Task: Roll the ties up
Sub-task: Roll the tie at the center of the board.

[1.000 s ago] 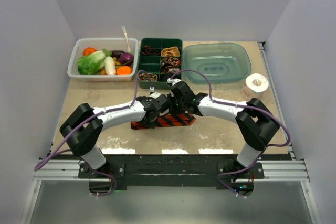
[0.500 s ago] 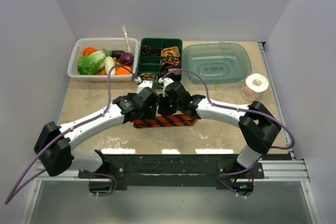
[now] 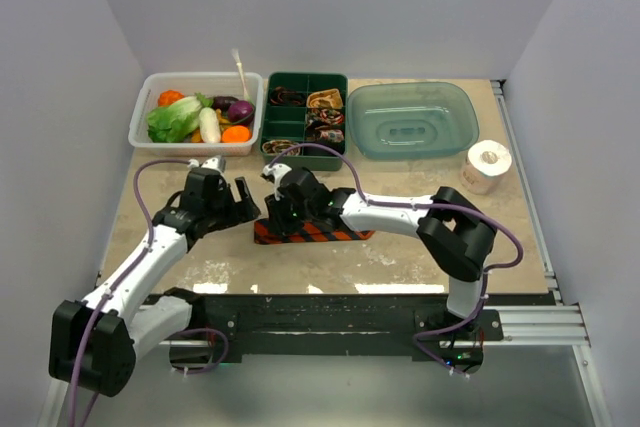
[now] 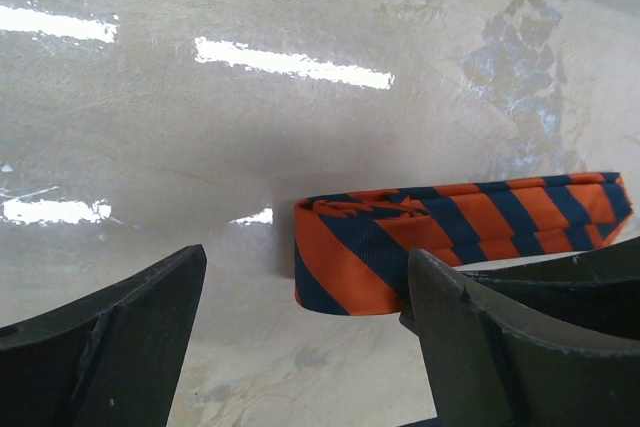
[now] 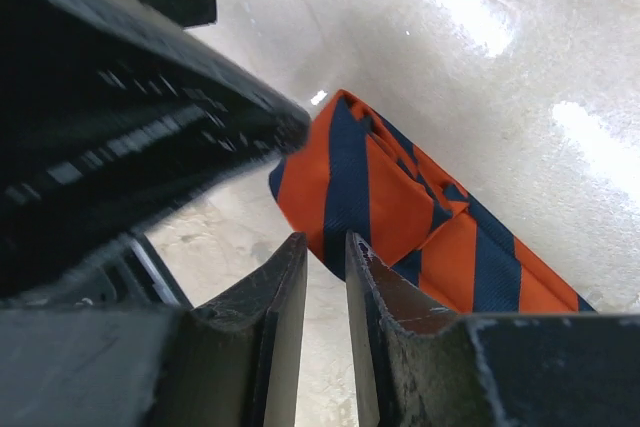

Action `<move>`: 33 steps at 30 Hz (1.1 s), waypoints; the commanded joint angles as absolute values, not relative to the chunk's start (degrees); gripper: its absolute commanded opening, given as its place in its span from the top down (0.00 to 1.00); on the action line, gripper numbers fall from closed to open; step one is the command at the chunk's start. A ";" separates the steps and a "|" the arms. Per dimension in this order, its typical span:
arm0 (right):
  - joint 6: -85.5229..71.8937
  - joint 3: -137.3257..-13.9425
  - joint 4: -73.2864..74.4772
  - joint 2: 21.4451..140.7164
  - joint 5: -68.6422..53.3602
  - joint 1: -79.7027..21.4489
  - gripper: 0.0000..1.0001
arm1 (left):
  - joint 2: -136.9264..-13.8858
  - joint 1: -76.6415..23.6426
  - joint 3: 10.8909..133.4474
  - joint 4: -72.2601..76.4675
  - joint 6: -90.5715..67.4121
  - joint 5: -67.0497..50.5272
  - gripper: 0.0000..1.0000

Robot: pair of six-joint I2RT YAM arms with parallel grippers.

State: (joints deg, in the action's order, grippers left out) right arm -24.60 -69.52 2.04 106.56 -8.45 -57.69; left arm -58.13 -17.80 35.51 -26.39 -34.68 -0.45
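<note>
Tabletop (image 3: 420, 247) bears the striped tie (image 4: 380, 252) just beyond wide-open left jaws and narrowly parted right jaws.

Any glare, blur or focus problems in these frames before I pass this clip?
Left wrist: bright glare streaks on the glossy table, striped tie sharp. Right wrist: the dark shape at upper left is blurred, the tie sharp, glare patches at right. Top external: even light, soft shadows, no blur.
</note>
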 commanded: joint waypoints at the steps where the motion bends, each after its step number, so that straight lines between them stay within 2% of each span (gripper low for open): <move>1: -24.26 -71.89 1.23 107.31 -7.56 -57.66 0.74 | -57.74 -13.10 32.70 -18.46 -32.61 -14.32 0.12; 14: -24.35 -72.51 6.76 111.97 -1.94 -57.39 0.75 | -59.68 -12.66 25.58 -9.85 -35.16 -16.35 0.13; 27: -24.26 -74.26 4.66 105.82 -4.48 -56.87 0.74 | -59.85 -12.66 22.85 -4.23 -35.86 -13.36 0.14; 33: -22.94 -77.52 7.03 108.10 -2.81 -56.86 0.74 | -59.07 -12.66 21.53 -2.73 -36.65 -12.83 0.14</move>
